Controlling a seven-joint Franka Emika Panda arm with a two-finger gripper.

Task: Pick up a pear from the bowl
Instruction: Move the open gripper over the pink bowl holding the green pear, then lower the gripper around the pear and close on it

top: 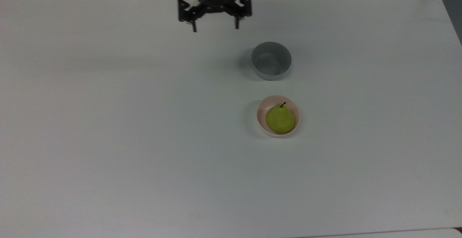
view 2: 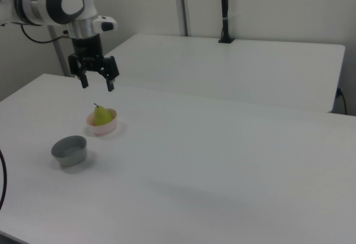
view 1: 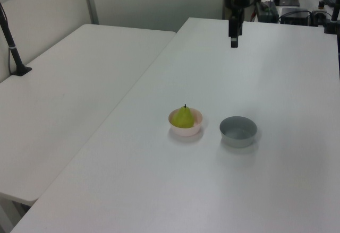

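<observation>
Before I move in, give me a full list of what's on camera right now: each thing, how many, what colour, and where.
pear: one, yellow-green with a dark stem, sitting stem-up inside the pink bowl.
pink bowl: one, pale pink, on the main table, toward the top view's right of centre.
grey bowl: one, grey, nothing in it, apart from the pink bowl, above it in the top view.
main table: one, white, carrying both bowls.
second table: one, white, butted against the main table on the left view's left.
black post: one, black, standing at the second table's far edge.
gripper: one, black fingers spread open, holding nothing, hanging above the table near the top view's upper edge, away from both bowls.
</observation>
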